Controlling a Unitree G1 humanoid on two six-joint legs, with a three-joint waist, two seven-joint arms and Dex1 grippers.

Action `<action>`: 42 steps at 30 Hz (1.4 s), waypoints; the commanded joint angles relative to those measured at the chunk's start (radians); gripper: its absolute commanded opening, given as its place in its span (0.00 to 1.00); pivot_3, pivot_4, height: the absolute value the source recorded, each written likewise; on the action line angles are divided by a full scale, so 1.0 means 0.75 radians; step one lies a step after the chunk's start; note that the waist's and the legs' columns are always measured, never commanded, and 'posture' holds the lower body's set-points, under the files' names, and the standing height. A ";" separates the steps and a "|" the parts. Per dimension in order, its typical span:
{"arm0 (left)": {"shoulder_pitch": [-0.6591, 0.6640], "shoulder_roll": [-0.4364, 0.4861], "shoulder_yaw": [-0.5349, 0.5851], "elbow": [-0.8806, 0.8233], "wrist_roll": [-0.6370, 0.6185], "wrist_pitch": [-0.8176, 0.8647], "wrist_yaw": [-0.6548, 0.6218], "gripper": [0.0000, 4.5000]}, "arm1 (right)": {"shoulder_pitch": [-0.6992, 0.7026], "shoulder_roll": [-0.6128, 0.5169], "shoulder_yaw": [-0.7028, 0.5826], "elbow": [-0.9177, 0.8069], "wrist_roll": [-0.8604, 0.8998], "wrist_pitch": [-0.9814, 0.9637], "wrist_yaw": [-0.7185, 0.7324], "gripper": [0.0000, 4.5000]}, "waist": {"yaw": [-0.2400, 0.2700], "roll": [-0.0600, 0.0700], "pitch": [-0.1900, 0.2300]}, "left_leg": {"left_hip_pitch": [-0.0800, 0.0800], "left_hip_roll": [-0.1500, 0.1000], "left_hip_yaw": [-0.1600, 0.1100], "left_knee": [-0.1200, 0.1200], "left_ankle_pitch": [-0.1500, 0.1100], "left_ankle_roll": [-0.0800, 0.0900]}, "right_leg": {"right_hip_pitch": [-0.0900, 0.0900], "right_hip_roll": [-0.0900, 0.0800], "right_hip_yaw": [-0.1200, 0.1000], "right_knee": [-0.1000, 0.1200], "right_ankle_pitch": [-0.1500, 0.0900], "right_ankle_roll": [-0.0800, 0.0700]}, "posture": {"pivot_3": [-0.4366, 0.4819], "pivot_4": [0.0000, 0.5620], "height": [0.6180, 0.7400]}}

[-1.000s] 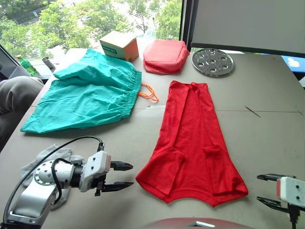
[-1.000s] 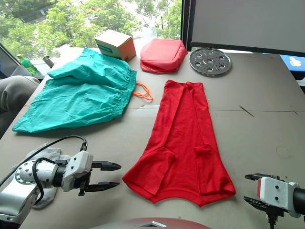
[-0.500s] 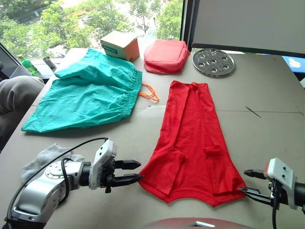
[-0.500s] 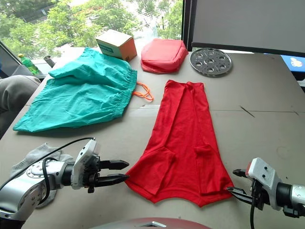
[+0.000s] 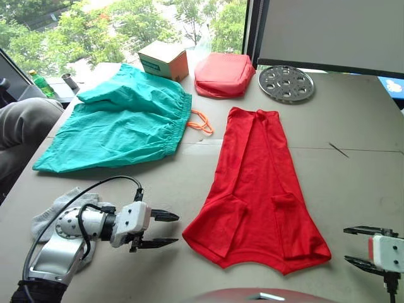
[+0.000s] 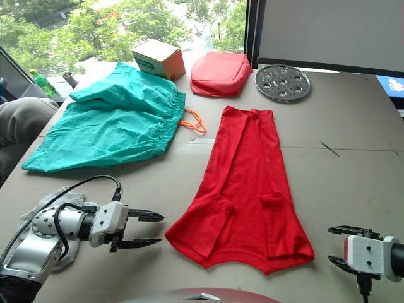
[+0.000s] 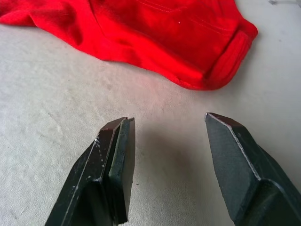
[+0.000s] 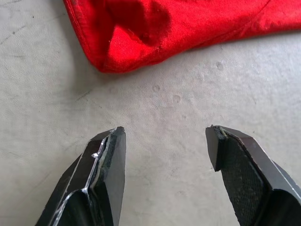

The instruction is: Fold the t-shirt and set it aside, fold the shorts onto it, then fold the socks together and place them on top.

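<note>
The red t-shirt [image 5: 259, 189] lies flat in the middle of the table [image 5: 353, 139], both long sides and sleeves folded inward, collar toward me. My left gripper [image 5: 177, 228] hovers open a little to the left of the t-shirt's near left corner, empty. In the left wrist view the t-shirt [image 7: 164, 33] lies beyond the open fingers [image 7: 117, 155]. My right gripper [image 5: 346, 244] is open and empty, to the right of the t-shirt's near right corner [image 8: 122, 52]. The teal shorts [image 5: 120, 123] are spread at the far left, orange drawstring [image 5: 201, 122] trailing out. The grey socks [image 5: 53, 211] lie partly under my left arm.
At the back stand a cardboard box [image 5: 164, 60], a salmon-red zipped pouch [image 5: 222, 72] and a perforated metal disc [image 5: 286, 82]. A green bottle [image 5: 39, 82] and a small cup [image 5: 68, 82] sit at the far left edge. A person's knee [image 5: 25, 123] borders the table's left side.
Half a second ago both grippers reached in to the t-shirt's near corners. Both have since drawn back outward, still open. The t-shirt lies as before.
</note>
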 commanded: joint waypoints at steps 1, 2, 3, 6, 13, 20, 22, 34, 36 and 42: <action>-0.044 -0.026 -0.035 0.061 0.050 -0.212 -0.015 0.57 | -0.023 0.022 0.040 0.012 -0.051 -0.127 -0.055 0.65 | 0.001 0.000 0.000 | 0.000 0.000 0.000 0.000 0.000 0.000 | 0.001 0.000 0.000 0.001 0.000 0.000 | 0.48 0.27 0.99; -0.065 -0.039 -0.051 0.082 0.061 -0.265 -0.016 0.57 | -0.024 0.026 0.055 0.012 -0.058 -0.143 -0.064 0.65 | 0.001 0.001 -0.001 | 0.001 0.000 0.000 0.001 0.000 0.000 | 0.001 0.000 -0.001 0.001 0.000 0.000 | 0.48 0.27 0.99; -0.076 -0.045 -0.059 0.096 0.066 -0.301 -0.017 0.57 | -0.021 0.030 0.062 0.009 -0.063 -0.153 -0.072 0.65 | 0.001 0.001 -0.002 | 0.001 0.000 0.000 0.001 0.000 0.000 | 0.002 0.000 -0.001 0.001 0.000 0.000 | 0.48 0.27 0.99; -0.136 -0.086 -0.099 0.134 0.076 -0.406 -0.008 0.57 | -0.012 0.031 0.088 0.017 -0.093 -0.230 -0.096 0.65 | 0.001 -0.001 -0.003 | 0.002 0.000 0.000 0.002 0.000 0.000 | 0.003 0.000 -0.001 0.001 0.000 0.000 | 0.48 0.27 0.99; -0.232 -0.151 -0.162 0.175 0.106 -0.539 0.057 0.57 | -0.112 0.019 0.130 0.081 -0.155 -0.382 -0.192 0.65 | -0.001 -0.004 -0.006 | 0.003 0.000 0.000 0.004 0.000 0.001 | 0.004 0.002 -0.001 0.002 0.000 0.000 | 0.48 0.27 0.99; -0.262 -0.141 -0.200 0.230 0.106 -0.601 0.076 0.57 | -0.114 -0.010 0.187 0.093 -0.173 -0.479 -0.213 0.65 | 0.000 -0.003 -0.006 | 0.005 0.001 0.000 0.005 0.001 0.001 | 0.006 0.005 -0.001 0.005 0.000 0.000 | 0.48 0.27 0.99; -0.265 -0.140 -0.207 0.242 0.101 -0.624 0.073 0.57 | -0.110 -0.017 0.211 0.086 -0.188 -0.516 -0.222 0.65 | 0.000 -0.003 -0.007 | 0.005 0.001 -0.001 0.006 0.001 0.001 | 0.006 0.005 -0.001 0.005 0.000 0.000 | 0.48 0.27 0.99; -0.338 -0.146 -0.239 0.293 0.095 -0.778 0.113 0.57 | -0.206 -0.074 0.316 0.148 -0.280 -0.682 -0.315 0.65 | 0.000 -0.004 -0.009 | 0.006 0.001 0.000 0.008 0.003 0.006 | 0.007 0.005 0.000 0.007 0.001 0.000 | 0.48 0.27 0.99; -0.345 -0.139 -0.245 0.287 0.085 -0.790 0.113 0.57 | -0.227 -0.088 0.329 0.152 -0.276 -0.682 -0.322 0.65 | 0.000 -0.005 -0.010 | 0.006 0.001 -0.001 0.008 0.004 0.006 | 0.008 0.006 0.000 0.008 0.001 0.000 | 0.48 0.27 0.99; -0.379 -0.136 -0.284 0.246 0.069 -0.819 0.107 0.57 | -0.266 -0.114 0.374 0.137 -0.272 -0.663 -0.332 0.65 | 0.000 -0.005 -0.010 | 0.009 0.000 0.001 0.009 0.004 0.007 | 0.008 0.006 0.003 0.013 0.001 0.000 | 0.48 0.27 0.99</action>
